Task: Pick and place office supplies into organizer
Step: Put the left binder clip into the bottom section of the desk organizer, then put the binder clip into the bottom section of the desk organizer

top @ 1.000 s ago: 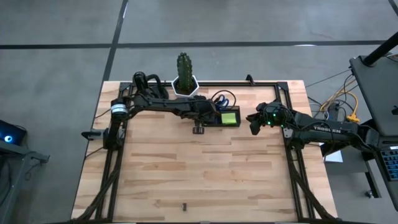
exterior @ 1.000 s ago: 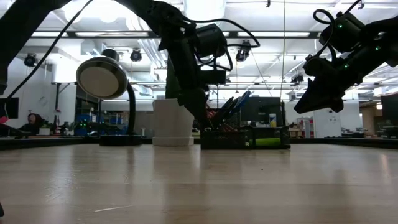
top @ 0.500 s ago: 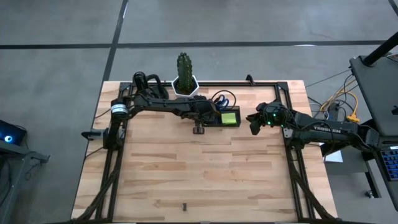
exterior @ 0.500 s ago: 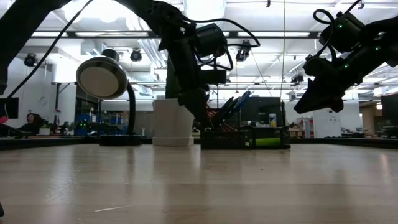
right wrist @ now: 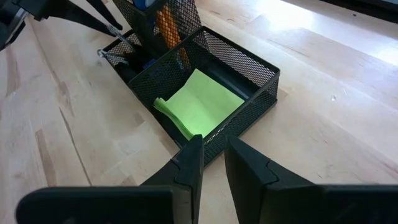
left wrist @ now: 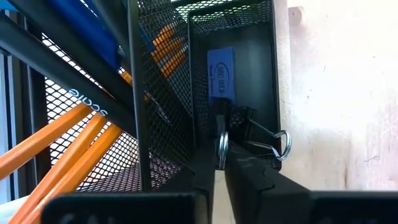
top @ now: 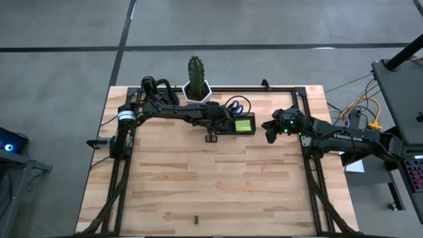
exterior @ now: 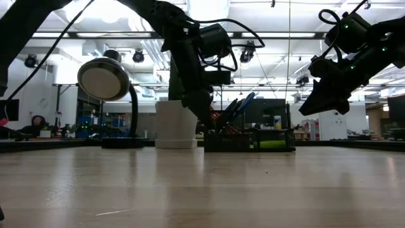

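Observation:
The organizer [top: 236, 124], a black mesh desk box, stands at the table's far middle. Its low tray holds a lime-green sticky-note pad [right wrist: 202, 102]. Its tall cup holds orange pencils [left wrist: 68, 143] and blue-handled scissors [top: 234, 104]. A small blue block [left wrist: 221, 74] lies in the narrow compartment. My left gripper [left wrist: 219, 163] reaches over that compartment from the left, shut on a black clip [left wrist: 239, 118]. My right gripper [right wrist: 211, 146] hovers open to the organizer's right, clear of the table [top: 198, 185], with nothing between its fingers. My left gripper pinches one silver wire handle [left wrist: 221, 144] of the black clip between its two fingertips. The fingers slant down from the table's left. The clip's black body sits low in the narrow compartment, and its other wire handle [left wrist: 283, 146] juts over the compartment's outer wall.
A white hexagonal cactus pot [top: 196, 89] stands just behind the organizer. A black rounded gadget [exterior: 104, 79] sits at the table's left edge. One tiny black clip [top: 195, 219] lies near the front edge. Bare wood fills the middle and near half.

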Controlling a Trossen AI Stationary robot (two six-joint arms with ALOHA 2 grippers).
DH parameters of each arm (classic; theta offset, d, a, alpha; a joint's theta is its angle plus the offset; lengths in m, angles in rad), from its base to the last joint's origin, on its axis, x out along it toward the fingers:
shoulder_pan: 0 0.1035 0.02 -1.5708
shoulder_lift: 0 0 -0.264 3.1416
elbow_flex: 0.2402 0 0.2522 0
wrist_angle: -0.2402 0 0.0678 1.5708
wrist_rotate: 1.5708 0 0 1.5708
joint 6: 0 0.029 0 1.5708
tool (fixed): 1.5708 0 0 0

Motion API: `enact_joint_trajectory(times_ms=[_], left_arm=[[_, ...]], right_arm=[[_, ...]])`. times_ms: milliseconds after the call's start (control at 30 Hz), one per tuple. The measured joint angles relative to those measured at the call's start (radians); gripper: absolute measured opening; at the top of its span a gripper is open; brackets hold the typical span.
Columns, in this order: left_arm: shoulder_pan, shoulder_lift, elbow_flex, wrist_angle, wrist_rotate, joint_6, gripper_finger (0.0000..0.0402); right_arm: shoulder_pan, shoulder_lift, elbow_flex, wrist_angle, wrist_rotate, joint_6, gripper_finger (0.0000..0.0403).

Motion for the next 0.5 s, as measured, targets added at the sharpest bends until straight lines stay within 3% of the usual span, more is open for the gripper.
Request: enact_joint_trajectory(times_ms=[300,500], left_arm=[[0.0,0.0,0.0,0.0,0.006,-0.001,0.0089],[-0.005,-0.009,0.008,-0.008,0.005,-0.001,0.0115]], right_arm=[[0.0,0.0,0.0,0.0,0.0,0.0,0.0057],[0.0,0.0,0.0,0.0,0.0,0.0,0.0057]])
